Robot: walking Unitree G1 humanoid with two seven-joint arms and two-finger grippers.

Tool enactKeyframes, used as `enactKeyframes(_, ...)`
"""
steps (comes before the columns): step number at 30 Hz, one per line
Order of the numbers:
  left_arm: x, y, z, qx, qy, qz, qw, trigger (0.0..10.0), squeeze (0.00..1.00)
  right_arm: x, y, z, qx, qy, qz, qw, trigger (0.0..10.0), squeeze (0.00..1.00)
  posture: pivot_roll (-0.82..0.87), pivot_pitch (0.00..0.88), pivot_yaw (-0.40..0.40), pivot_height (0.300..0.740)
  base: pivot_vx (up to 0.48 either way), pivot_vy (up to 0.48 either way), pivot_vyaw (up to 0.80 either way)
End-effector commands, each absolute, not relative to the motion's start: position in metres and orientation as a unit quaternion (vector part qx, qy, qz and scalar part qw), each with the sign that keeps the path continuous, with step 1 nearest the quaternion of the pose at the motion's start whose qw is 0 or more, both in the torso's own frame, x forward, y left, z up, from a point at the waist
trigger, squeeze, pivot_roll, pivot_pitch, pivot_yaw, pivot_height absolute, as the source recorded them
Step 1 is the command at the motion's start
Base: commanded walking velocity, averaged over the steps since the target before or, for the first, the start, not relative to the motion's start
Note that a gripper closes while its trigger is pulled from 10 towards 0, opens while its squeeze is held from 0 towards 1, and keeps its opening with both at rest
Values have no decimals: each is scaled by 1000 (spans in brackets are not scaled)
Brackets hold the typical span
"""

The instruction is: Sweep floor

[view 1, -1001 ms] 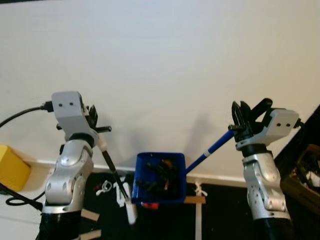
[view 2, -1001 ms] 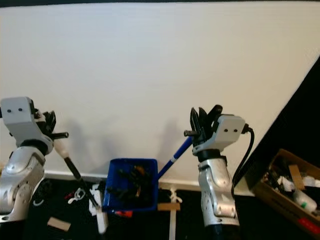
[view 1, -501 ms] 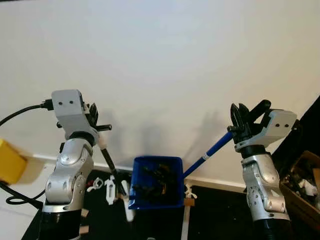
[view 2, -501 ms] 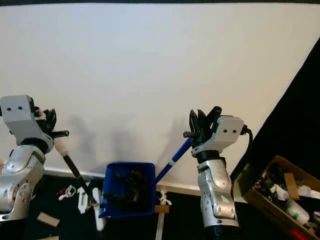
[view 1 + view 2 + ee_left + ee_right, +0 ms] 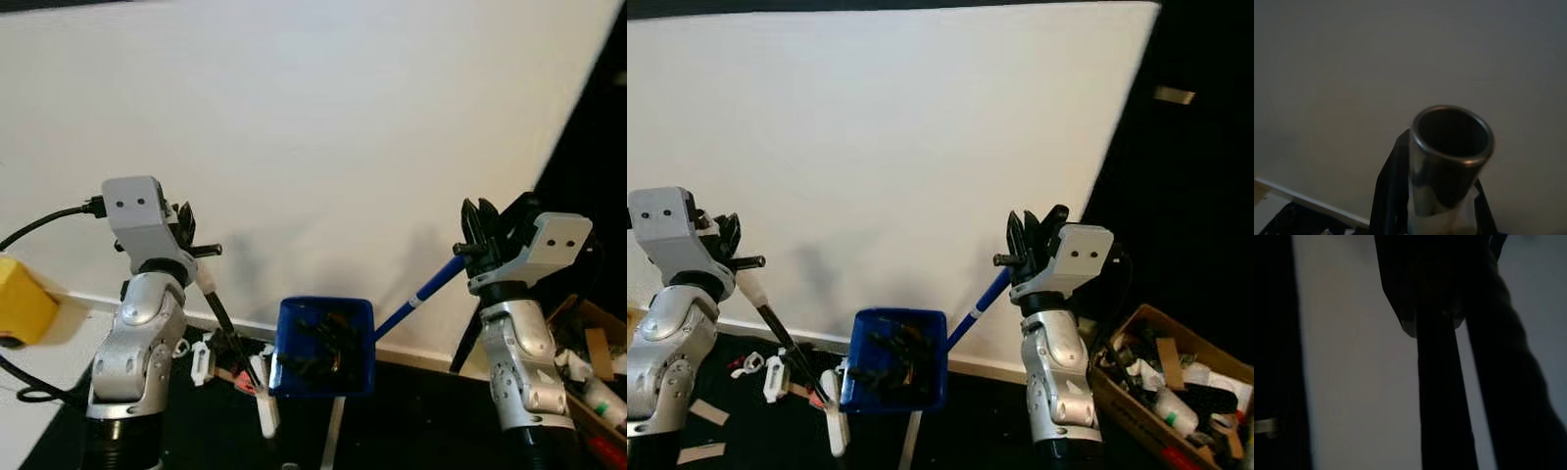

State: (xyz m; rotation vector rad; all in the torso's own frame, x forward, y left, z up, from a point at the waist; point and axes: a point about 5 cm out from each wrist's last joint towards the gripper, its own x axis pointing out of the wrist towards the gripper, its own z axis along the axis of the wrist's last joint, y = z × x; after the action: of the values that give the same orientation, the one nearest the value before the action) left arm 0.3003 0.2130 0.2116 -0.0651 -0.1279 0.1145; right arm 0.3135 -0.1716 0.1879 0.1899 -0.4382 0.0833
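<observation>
My left end effector [image 5: 184, 227] pinches the broom [image 5: 227, 336], whose head rests on the dark floor [image 5: 411, 431] beside the pan. The right end effector [image 5: 482, 227] clamps the blue handle of the dustpan [image 5: 324, 347], which hangs at the skirting and already carries dark litter.

In the right eye view, scraps [image 5: 752, 364] lie left of the broom, so sweeping looks partly done.

The left wrist view shows the broom's metal tube end [image 5: 1449, 156].
</observation>
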Motion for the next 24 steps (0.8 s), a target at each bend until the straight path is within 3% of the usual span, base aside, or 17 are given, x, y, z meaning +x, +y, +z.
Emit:
enactKeyframes(1,299,216,215,-29,-72,63,995,10000,0,310,-172,209,97,-276,38,956,10000,0,42,103,85,740,0,-311,0)
enactKeyframes(12,300,216,213,-28,-65,62,996,10000,0,309,-171,209,97,-277,37,955,10000,0,41,102,86,740,0,-311,0)
enactKeyframes(24,301,216,212,-32,-63,63,995,10000,0,309,-171,209,97,-278,36,955,10000,0,41,102,87,740,0,0,0)
